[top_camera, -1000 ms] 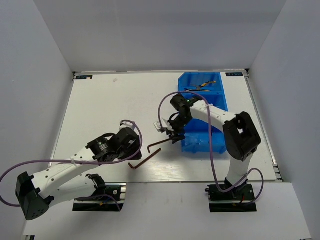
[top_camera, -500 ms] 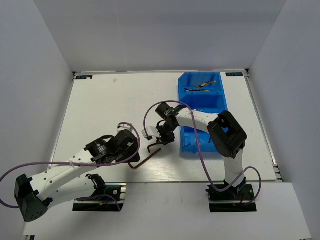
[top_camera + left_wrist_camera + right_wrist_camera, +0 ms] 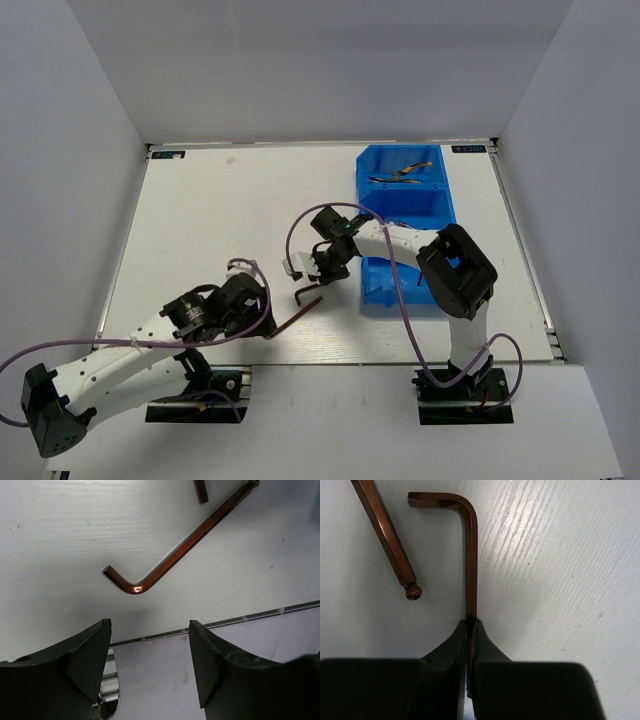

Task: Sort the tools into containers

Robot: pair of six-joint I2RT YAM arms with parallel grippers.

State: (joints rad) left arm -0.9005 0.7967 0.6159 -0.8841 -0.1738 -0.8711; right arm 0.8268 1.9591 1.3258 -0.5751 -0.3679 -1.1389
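Observation:
Two long brown L-shaped hex keys lie on the white table left of the blue containers (image 3: 361, 172). My right gripper (image 3: 470, 623) is shut on the long arm of one hex key (image 3: 470, 555), whose short leg points left; from above this gripper (image 3: 320, 278) sits by that key (image 3: 305, 293). The other hex key (image 3: 176, 559) lies ahead of my left gripper (image 3: 149, 625), which is open and empty; from above this key (image 3: 291, 319) is just right of the left gripper (image 3: 257, 316). Its ball end (image 3: 413, 592) lies beside the held key. Yellow-handled pliers (image 3: 404, 172) rest in the far container.
The near edge of the table (image 3: 225, 621) runs just in front of the left fingers. Purple cables (image 3: 300, 225) loop off both arms. The near container (image 3: 372, 290) stands just right of the right gripper.
My right arm swung left from the near container down to the table and shut on a hex key. My left arm drew back toward the near table edge, its jaws a little wider.

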